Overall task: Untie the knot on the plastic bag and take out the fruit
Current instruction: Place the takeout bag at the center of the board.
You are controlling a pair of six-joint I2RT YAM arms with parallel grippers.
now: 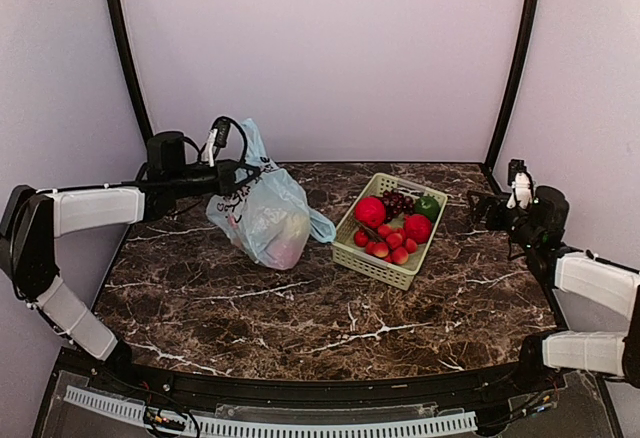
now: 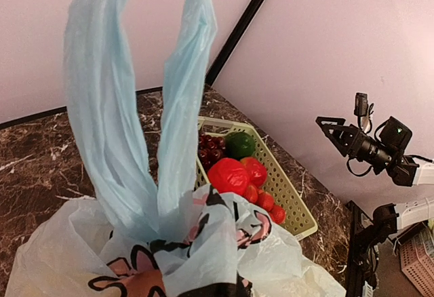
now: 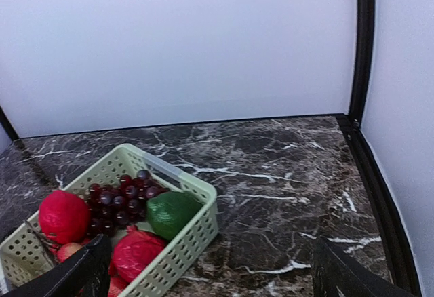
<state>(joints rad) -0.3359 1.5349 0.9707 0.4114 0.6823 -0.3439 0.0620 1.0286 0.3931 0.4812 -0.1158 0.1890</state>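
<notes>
The light blue plastic bag (image 1: 262, 216) sits on the left half of the marble table, and pale fruit (image 1: 288, 242) shows dimly through its film. My left gripper (image 1: 247, 170) is shut on the bag's gathered top. In the left wrist view the bag (image 2: 224, 243) fills the bottom and hides my fingers. One long handle loop (image 2: 176, 107) stands up from a bunched neck (image 2: 150, 228), and I cannot make out the knot clearly there. My right gripper (image 1: 488, 206) hangs open and empty at the far right, its two fingertips (image 3: 87, 270) spread wide over bare table.
A pale green lattice basket (image 1: 386, 271) stands right of the bag, holding two large red fruits (image 1: 370, 211), a dark green one (image 3: 173, 213), dark grapes (image 3: 122, 195) and small round red fruits (image 1: 390, 246). Pale walls and black posts close in the back and sides.
</notes>
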